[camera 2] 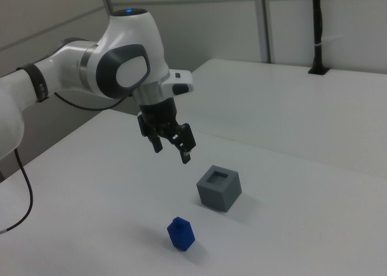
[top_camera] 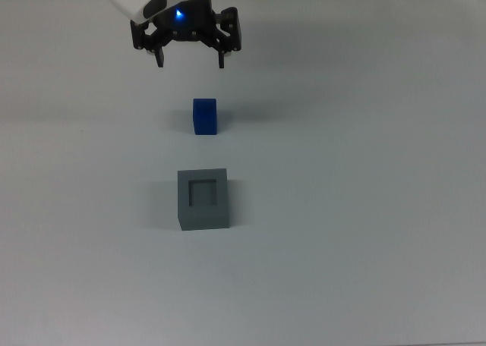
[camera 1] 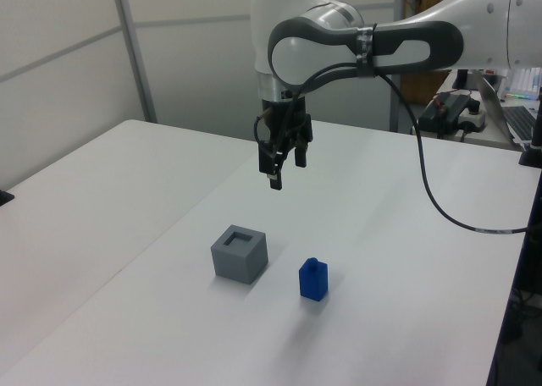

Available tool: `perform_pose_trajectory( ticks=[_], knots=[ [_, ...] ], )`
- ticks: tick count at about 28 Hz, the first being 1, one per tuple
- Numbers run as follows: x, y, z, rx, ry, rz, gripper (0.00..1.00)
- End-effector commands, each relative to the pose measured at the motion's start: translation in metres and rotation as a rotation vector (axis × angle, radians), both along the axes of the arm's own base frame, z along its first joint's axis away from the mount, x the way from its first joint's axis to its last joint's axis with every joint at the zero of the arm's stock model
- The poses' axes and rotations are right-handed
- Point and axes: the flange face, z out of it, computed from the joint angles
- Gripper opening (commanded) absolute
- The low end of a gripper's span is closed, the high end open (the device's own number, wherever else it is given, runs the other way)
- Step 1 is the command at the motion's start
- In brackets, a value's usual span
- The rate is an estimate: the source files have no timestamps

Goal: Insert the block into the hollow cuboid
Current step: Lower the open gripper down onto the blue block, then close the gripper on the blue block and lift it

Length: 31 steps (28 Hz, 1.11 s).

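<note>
Block (top_camera: 204,117) first: one small bright blue piece, standing upright on the white worktop (top_camera: 364,209), its long axis vertical, well in from every edge. In the top view it sits between the gripper and the hollow cuboid, roughly on one line with both, nearer the worktop's far edge than the cuboid is. In the left view it stands just to the right of the cuboid, apart from it; in the right view it is the thing closest to the worktop's near edge.

One hollow cuboid (top_camera: 203,199) too, dark grey, resting flat with its square recess facing up and nothing in it. It does not touch the block.

One gripper (top_camera: 190,60), hanging well above the worktop, pointing down, its two fingers spread wide with nothing between them. The coming move, as I judge it, turns on this: the block lies below the gripper and offset toward the cuboid, so the hand must travel a little toward the top view's bottom and then drop. The finger gap runs across the top view, left to right, which looks wide enough to straddle the block's narrow faces without turning the wrist.

Nothing else sits on the worktop.
</note>
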Motion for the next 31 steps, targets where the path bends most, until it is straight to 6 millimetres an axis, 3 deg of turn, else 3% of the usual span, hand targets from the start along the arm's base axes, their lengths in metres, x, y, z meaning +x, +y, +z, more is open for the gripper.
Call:
perform_pose_trajectory(
  ticks=[1,5,6,11,15,17,21,22,29,30,31],
  knots=[
    [-0.001,-0.008,0.007,0.01,-0.026,-0.006,1.0],
    [-0.002,-0.008,-0.003,0.018,-0.001,-0.007,1.0],
    [-0.007,-0.003,-0.023,0.027,0.04,-0.001,1.0],
    [-0.015,0.017,-0.083,0.026,0.104,0.028,1.0],
    [-0.019,0.02,-0.113,0.019,0.097,-0.015,1.0],
    [-0.022,0.029,-0.141,0.009,0.119,-0.009,1.0],
    [-0.018,0.032,-0.17,-0.015,0.151,-0.001,1.0],
    [-0.016,0.031,-0.186,-0.032,0.171,-0.003,1.0],
    [-0.011,0.027,-0.222,-0.07,0.207,0.002,1.0],
    [-0.01,0.025,-0.222,-0.07,0.202,-0.001,0.96],
    [-0.01,0.022,-0.225,-0.072,0.204,-0.005,0.82]
  ],
)
